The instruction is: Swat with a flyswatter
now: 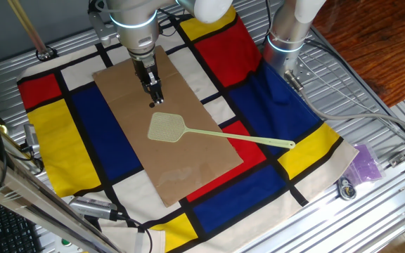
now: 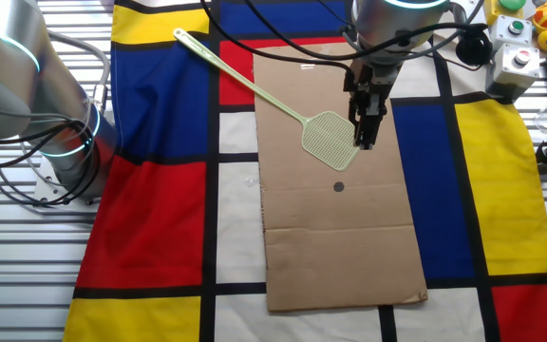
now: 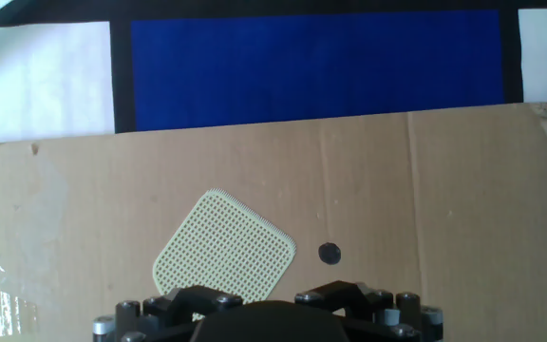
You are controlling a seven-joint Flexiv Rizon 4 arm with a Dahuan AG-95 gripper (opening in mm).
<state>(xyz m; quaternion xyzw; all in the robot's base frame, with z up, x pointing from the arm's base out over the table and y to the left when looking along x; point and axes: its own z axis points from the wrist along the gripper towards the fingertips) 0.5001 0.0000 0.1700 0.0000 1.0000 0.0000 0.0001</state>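
The pale yellow-green flyswatter (image 1: 167, 126) lies flat. Its mesh head is on the brown cardboard sheet (image 1: 188, 169), and its thin handle runs off to the right over the checked cloth. My gripper (image 1: 157, 98) hangs above the sheet just behind the head, its fingers together and holding nothing. In the other fixed view the gripper (image 2: 363, 141) is over the right edge of the flyswatter's head (image 2: 329, 140). A small dark dot (image 2: 339, 186) sits on the sheet near it. The hand view shows the head (image 3: 224, 255) and the dot (image 3: 330, 253); my fingertips are hidden there.
A red, blue, yellow and white checked cloth (image 1: 83, 133) covers the table. The arm's base (image 1: 287, 35) stands at the back right. A purple bag (image 1: 365, 163) lies at the right edge. A button box (image 2: 520, 52) and cables sit beside the cloth.
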